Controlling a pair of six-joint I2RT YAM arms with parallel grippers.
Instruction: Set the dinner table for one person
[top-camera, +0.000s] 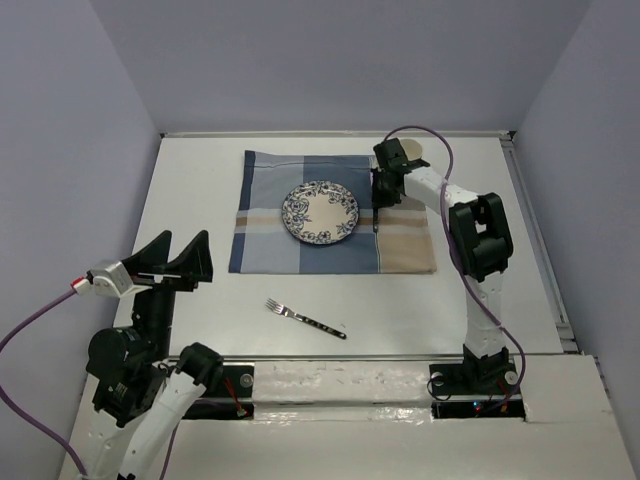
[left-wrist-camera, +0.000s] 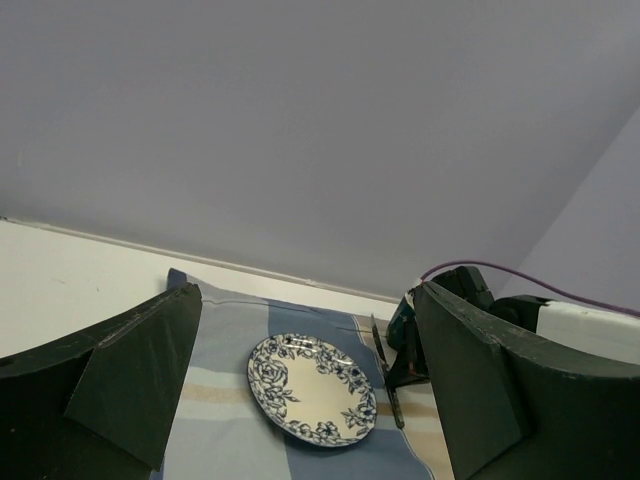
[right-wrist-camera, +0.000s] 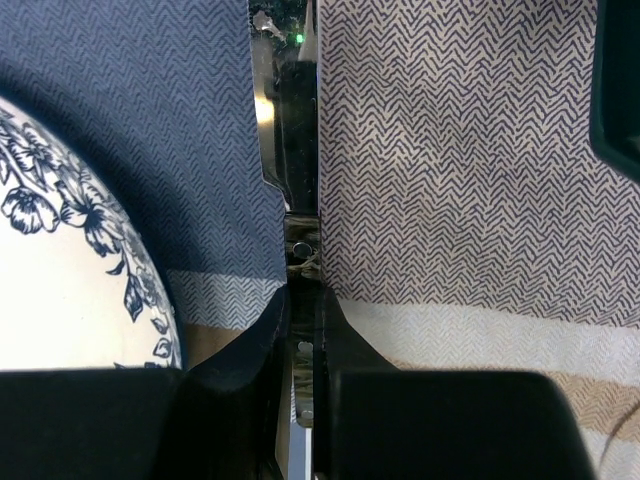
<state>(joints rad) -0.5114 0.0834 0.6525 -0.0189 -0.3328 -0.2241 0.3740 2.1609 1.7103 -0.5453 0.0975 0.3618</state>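
Pinching a knife at the plate's 3 o'clock on the plaid mat is the right gripper, the left gripper gapes wide, and a fork lies at the mat's 6 o'clock on the white dinner table with purple walls.

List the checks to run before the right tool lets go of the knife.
1. Grip: right tool shut on knife: ok.
2. Knife apart from plate rim: ok.
3. Knife over placemat: ok.
4. Knife resting on the cloth: cannot tell.
5. Open left tool, free for fork: ok.
6. Fork set beside plate: not ok, it lies on the bare dinner table.
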